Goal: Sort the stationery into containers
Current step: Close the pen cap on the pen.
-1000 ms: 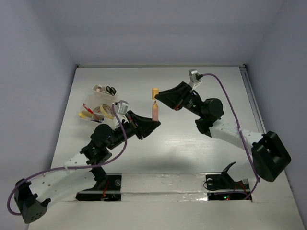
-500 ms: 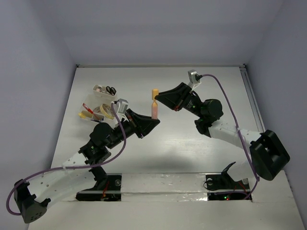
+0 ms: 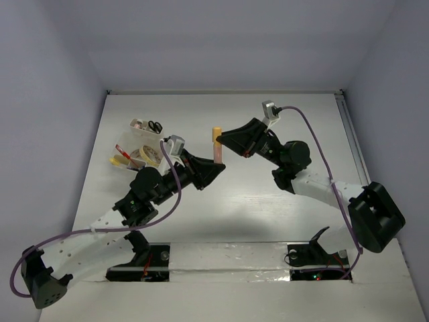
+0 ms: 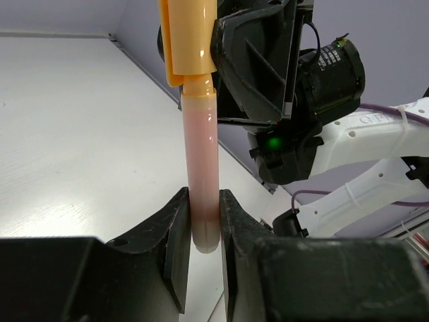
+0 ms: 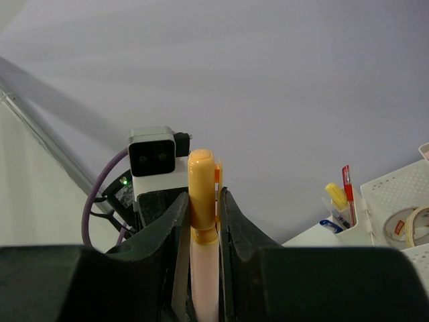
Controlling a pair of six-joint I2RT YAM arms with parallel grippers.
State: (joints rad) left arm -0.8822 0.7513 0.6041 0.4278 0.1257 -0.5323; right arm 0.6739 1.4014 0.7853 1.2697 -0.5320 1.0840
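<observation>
An orange-capped highlighter with a pink body [image 3: 217, 149] is held off the table between both grippers. My left gripper [image 3: 219, 166] is shut on the lower end of the pink body [image 4: 201, 168], fingers [image 4: 175, 228] on either side. My right gripper [image 3: 222, 137] is shut on the orange cap [image 5: 202, 188]. The white divided container [image 3: 143, 136] stands at the left, holding black-handled scissors [image 3: 155, 125] and tape rolls [image 3: 149, 155]. In the right wrist view the container [image 5: 395, 191] shows a red pen [image 5: 347, 184], a yellow bit [image 5: 334, 194] and a tape roll [image 5: 402, 227].
The left arm's wrist camera [image 5: 152, 152] faces the right gripper just behind the highlighter. The right arm's wrist and cable [image 4: 315, 80] fill the space behind the highlighter in the left wrist view. White walls enclose the table on three sides.
My left gripper has moved slightly farther from the base, toward the right gripper. The highlighter stays gripped at both ends and looks a little shorter from above.
</observation>
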